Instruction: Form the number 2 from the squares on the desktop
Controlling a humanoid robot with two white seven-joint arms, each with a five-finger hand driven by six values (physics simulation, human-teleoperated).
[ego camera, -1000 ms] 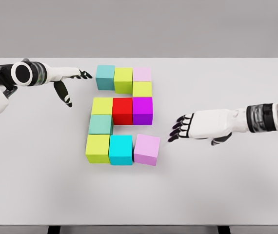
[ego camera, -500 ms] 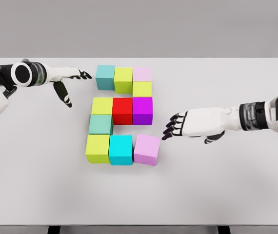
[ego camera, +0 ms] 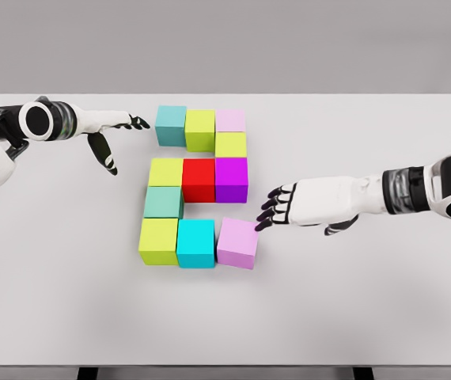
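Observation:
Coloured cubes lie on the white table in the outline of a 2. The top row is teal, lime and pale pink, with a lime cube under the pink one. Below come lime, red and purple, then teal. The bottom row is lime, cyan and a slightly turned lilac cube. My right hand is open, its fingertips at the lilac cube's upper right corner. Left of the top row, my left hand hovers open.
My right hand has slid left across the table toward the lilac cube, from well clear of it to its upper right corner. The cubes and my left arm have not moved.

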